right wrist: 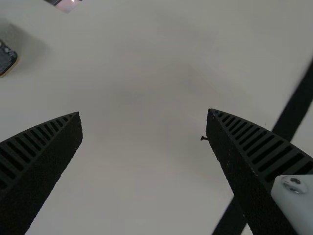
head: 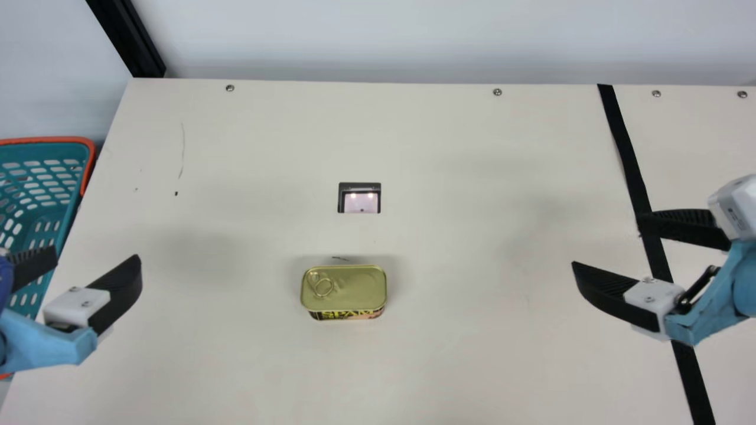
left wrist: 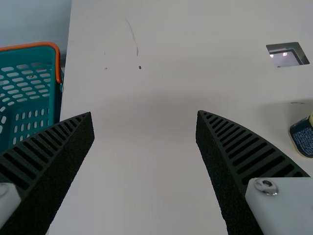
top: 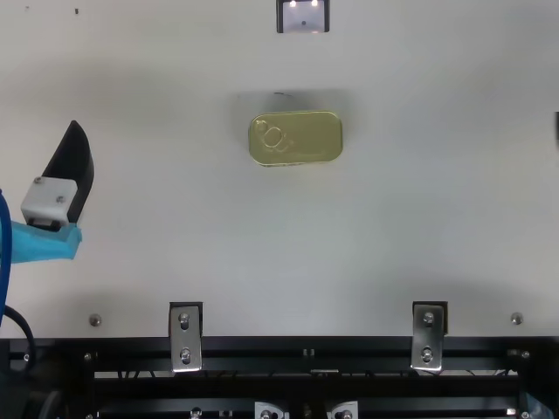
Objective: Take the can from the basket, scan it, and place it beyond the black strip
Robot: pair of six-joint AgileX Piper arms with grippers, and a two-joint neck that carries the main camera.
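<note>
A gold-lidded rectangular can [head: 344, 289] lies flat on the table, below the scanner window [head: 362, 200] in the main view. In the top view the can [top: 295, 138] touches no gripper. My left gripper [head: 97, 257] is open at the left, between basket and can, and in its wrist view the left gripper [left wrist: 144, 115] holds nothing. At the right, beside the black strip [head: 631, 159], my right gripper [head: 605, 239] is open and empty. The right wrist view has the right gripper [right wrist: 144, 111] with fingers wide apart. The basket [head: 44, 168] shows no can in its visible part.
The cream table [head: 449, 366] has screws along its far edge. A black post [head: 133, 41] stands at the far left corner, behind the table. Metal brackets [top: 185, 336] and a black rail [top: 306, 347] run along the near edge in the top view.
</note>
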